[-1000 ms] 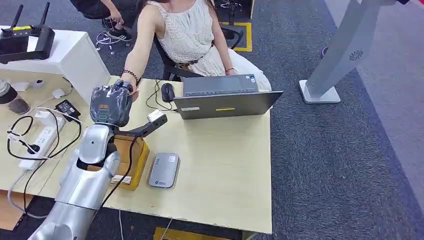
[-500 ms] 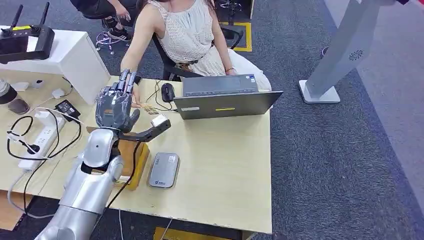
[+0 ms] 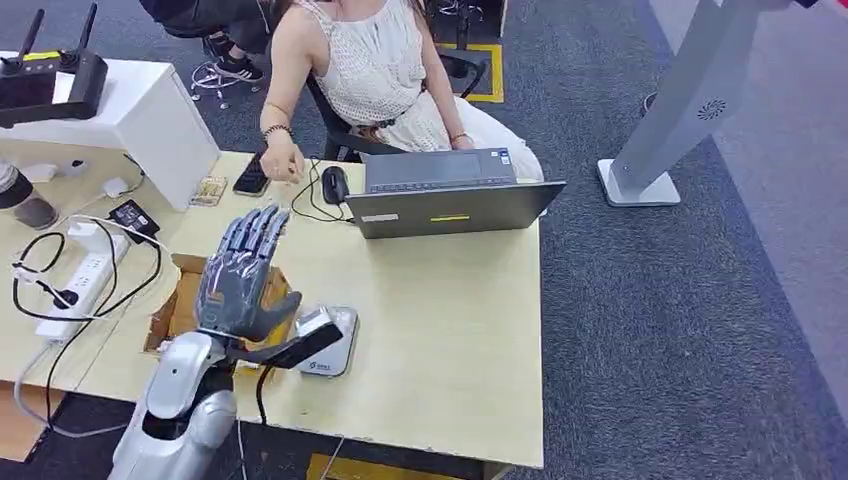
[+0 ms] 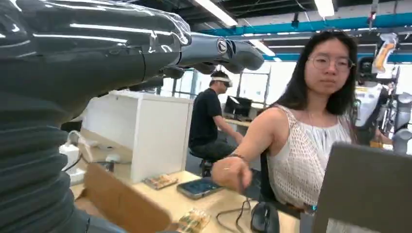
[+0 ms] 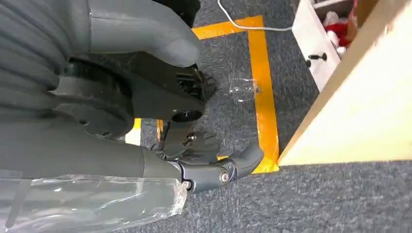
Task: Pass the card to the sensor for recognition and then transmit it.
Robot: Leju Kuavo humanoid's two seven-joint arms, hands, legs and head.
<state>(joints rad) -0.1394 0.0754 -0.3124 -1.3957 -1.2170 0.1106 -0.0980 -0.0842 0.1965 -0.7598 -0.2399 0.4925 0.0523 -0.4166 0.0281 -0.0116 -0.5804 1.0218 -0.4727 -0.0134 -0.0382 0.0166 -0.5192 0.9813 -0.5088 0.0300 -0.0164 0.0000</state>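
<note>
**Left hand drawn back, card on the table**

Since a second ago my left hand has pulled back to the near side, over the cardboard box. Its fingers are spread wide and hold nothing. The card lies flat at the far left, beside a phone. It looks thin, light, stiff and slick, so an edge pinch seems best. My right hand is open, not curled.

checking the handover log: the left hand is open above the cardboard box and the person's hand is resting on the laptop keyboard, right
Not quite. The left hand is open above the cardboard box, but the person's hand is at the table's far edge beside the phone, left of the laptop, not on its keyboard. The head view shows this.
</note>
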